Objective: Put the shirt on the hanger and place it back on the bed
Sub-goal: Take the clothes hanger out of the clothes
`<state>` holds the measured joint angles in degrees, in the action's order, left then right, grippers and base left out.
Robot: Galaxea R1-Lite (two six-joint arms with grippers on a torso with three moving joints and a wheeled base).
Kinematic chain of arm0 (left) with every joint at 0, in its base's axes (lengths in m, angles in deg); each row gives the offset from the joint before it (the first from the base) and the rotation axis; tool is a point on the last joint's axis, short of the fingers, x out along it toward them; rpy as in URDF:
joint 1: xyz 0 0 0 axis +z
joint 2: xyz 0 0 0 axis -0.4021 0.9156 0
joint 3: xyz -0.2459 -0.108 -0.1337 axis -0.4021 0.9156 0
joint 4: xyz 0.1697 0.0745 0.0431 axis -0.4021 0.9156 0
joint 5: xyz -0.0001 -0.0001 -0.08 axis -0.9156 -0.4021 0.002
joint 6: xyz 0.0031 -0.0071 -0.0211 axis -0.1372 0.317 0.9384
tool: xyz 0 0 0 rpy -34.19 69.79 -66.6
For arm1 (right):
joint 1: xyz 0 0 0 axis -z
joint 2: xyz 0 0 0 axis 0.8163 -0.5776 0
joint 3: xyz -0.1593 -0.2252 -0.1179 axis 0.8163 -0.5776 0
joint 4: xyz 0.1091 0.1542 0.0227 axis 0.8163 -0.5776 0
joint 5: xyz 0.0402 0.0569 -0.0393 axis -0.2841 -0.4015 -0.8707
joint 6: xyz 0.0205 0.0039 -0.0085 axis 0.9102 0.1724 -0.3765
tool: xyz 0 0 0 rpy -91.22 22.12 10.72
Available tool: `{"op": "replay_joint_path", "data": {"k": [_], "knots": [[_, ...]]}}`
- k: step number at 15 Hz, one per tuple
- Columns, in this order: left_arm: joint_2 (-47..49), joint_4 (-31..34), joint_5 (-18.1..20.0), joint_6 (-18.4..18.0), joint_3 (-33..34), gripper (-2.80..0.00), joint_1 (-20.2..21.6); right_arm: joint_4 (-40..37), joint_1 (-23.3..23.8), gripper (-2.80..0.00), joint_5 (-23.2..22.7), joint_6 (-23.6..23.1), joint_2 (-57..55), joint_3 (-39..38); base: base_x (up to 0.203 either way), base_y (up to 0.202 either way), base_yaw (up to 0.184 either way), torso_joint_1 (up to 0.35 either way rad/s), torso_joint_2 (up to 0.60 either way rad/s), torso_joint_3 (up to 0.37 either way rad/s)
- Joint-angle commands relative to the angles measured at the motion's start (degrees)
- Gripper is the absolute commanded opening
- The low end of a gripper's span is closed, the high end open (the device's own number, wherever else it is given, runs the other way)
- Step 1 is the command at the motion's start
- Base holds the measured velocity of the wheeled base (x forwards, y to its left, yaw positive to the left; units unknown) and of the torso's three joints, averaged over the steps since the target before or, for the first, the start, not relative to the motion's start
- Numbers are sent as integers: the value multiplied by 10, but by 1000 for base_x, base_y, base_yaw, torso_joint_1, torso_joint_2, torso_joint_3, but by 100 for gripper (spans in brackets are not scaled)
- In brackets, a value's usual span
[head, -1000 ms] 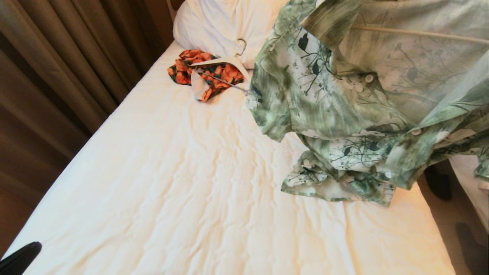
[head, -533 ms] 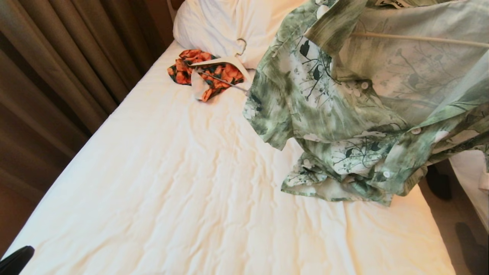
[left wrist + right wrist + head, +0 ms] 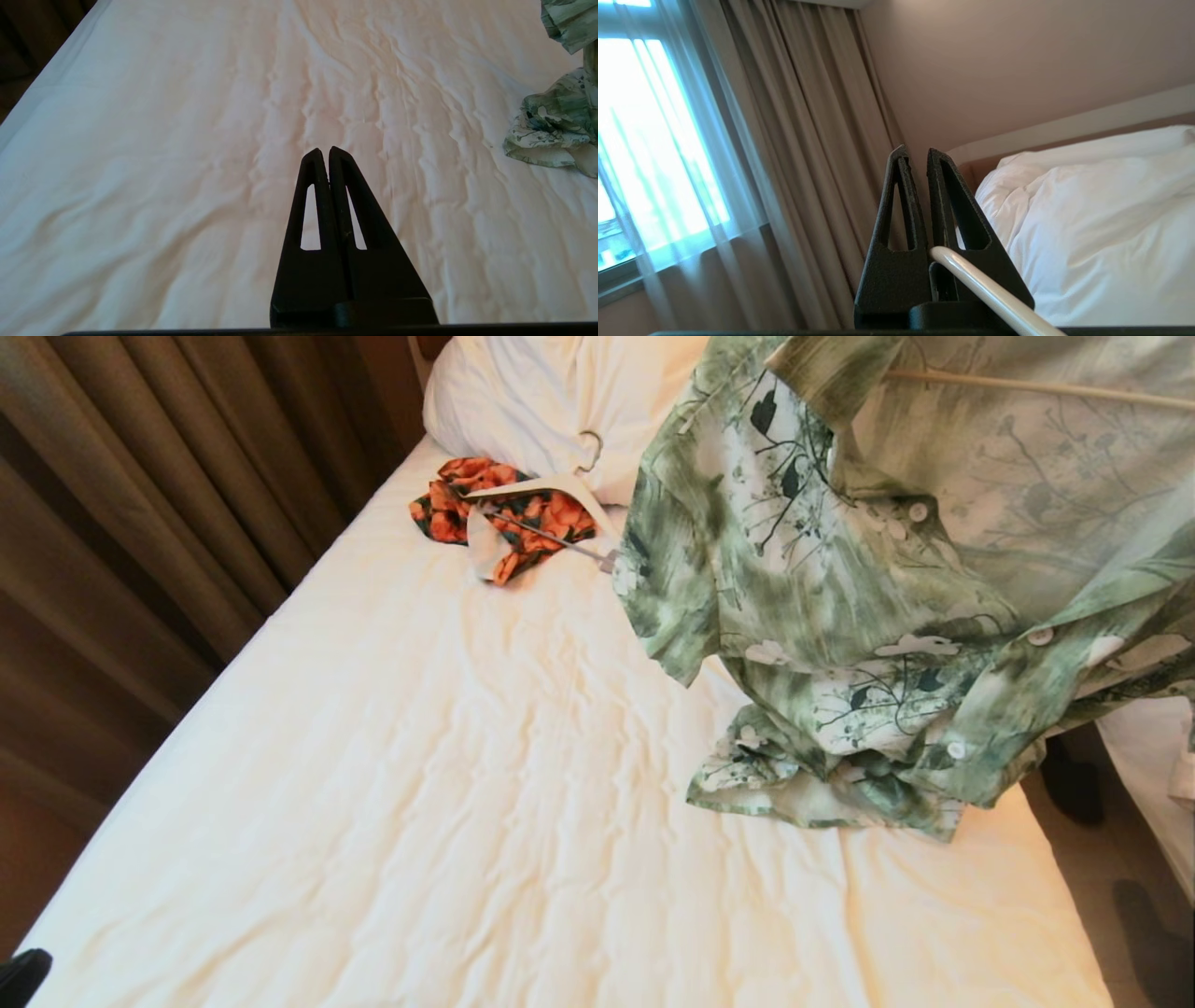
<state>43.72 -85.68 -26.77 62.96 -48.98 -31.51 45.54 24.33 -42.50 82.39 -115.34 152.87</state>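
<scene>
The green and white leaf-print shirt [image 3: 840, 597] hangs in the air at the right of the head view. The cream hanger bar [image 3: 1027, 387] shows through its thin cloth near the top. The shirt's lower hem [image 3: 551, 126] is bunched on the white sheet of the bed [image 3: 420, 756]. My right gripper [image 3: 916, 156] is raised out of the head view and is shut on the hanger rod [image 3: 985, 289], which runs between the finger bases. My left gripper [image 3: 323, 151] is shut and empty, low over the sheet, and is only a dark tip in the head view's lower left corner [image 3: 23, 971].
An orange floral garment on a broad white hanger [image 3: 509, 513] lies by the pillows [image 3: 541, 401]. Brown curtains [image 3: 140, 476] run along the bed's left side. A floor gap [image 3: 1092, 859] separates it from the neighbouring bed [image 3: 1148, 765] at right.
The hanger and shirt have risen a little and shifted slightly right. My left arm has drawn back toward the lower left corner, almost out of the head view.
</scene>
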Motion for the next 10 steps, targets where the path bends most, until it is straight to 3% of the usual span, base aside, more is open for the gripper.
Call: {"op": "replay_joint_path", "data": {"k": [1, 4, 10], "knots": [[-4, -1, -2, 4, 3, -280, 4, 12, 13, -280, -2, 1, -9, 0, 0, 0, 0, 0, 0, 0], [-4, -6, -5, 7, 8, -280, 4, 22, 23, -280, -36, 0, -4, 0, 0, 0, 0, 0, 0, 0], [-4, -7, -1, 7, 6, -280, 4, 19, 22, -280, -40, -9, 6, -1, 0, 0, 0, 0, 0, 0]]}}
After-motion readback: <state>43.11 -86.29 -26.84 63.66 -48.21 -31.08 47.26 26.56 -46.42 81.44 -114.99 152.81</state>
